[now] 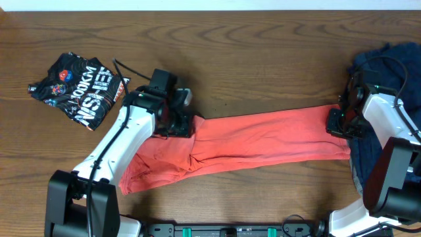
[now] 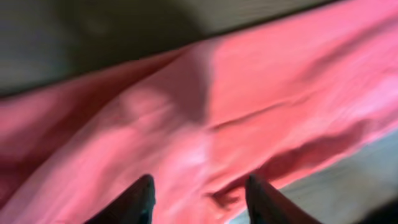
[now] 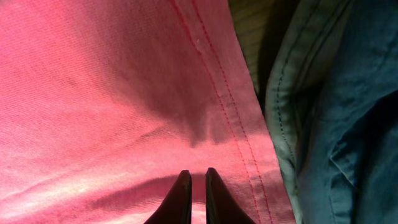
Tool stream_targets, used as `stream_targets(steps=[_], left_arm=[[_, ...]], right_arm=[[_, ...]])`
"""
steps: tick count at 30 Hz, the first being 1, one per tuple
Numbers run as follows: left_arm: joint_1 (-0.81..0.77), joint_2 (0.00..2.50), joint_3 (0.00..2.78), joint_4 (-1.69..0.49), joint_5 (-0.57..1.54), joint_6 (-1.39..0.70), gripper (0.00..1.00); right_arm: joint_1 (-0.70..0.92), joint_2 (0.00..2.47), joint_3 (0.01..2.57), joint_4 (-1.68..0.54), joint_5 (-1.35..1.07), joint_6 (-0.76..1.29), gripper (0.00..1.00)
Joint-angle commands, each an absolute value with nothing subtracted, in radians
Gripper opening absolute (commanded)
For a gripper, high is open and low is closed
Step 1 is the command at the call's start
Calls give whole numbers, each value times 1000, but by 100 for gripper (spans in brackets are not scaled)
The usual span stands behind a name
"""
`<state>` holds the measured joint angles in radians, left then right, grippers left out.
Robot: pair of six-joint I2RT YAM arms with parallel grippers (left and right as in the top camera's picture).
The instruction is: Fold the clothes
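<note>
Coral-red T-shirt (image 1: 263,141): lies on the tabletop (image 1: 263,52), drawn out into a long band running left to right. The band is narrow and fairly flat toward the right end. It is wider and bunched into folds at the lower left, where it passes under the left arm. No lettering shows on it in any view.

Left tool (image 2: 200,183): over the left end of the red shirt, at its upper edge. Released, the two fingers stand well apart with creased red fabric below them and nothing between the tips.

Right tool (image 3: 198,174): at the right end of the red shirt, just beside its double-stitched hem. Clenched, fingers almost touching, tips down at the fabric. I cannot tell whether a fold is pinched between them.

Navy clothes (image 1: 388,62): heaped at the right edge of the tabletop, touching the red shirt's right end and partly under the right arm.

Black printed T-shirt (image 1: 79,89): folded into a small bundle at the far left, well apart from the red shirt.
</note>
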<state>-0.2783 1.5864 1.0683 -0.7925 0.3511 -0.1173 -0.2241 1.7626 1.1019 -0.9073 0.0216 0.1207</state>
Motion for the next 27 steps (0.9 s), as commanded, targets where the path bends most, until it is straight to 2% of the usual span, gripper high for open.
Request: stream_targets(steps=[1, 2, 8, 12, 16, 19, 21, 22, 23, 25, 27], left_arm=[[-237, 1553, 1082, -843, 142, -209, 51], [-222, 1543, 1082, -862, 109, -241, 54], [-142, 1534, 1067, -952, 28, -419, 54], [-121, 1536, 1026, -912, 1, -451, 55], [-121, 1536, 969, -840, -37, -450, 63], [-121, 1536, 913, -780, -42, -447, 64], [-121, 1536, 894, -775, -42, -447, 56], [-121, 1536, 889, -776, -42, -446, 47], [-121, 1536, 888, -780, -42, -442, 36], [-121, 1535, 888, -780, -42, -425, 6], [-121, 1534, 888, -782, -42, -424, 6]], right_arm=[[-228, 1766, 1096, -908, 18, 111, 8], [-228, 1766, 1096, -908, 18, 111, 8], [-228, 1766, 1096, -904, 19, 111, 9], [-228, 1766, 1096, -904, 18, 111, 9], [-228, 1766, 1096, -905, 19, 111, 9], [-228, 1766, 1096, -905, 19, 111, 9], [-228, 1766, 1096, -905, 19, 111, 9], [-228, 1766, 1096, -905, 19, 111, 9], [-228, 1766, 1096, -904, 19, 111, 9], [-228, 1766, 1096, -904, 19, 111, 9], [-228, 1766, 1096, -905, 19, 110, 9]])
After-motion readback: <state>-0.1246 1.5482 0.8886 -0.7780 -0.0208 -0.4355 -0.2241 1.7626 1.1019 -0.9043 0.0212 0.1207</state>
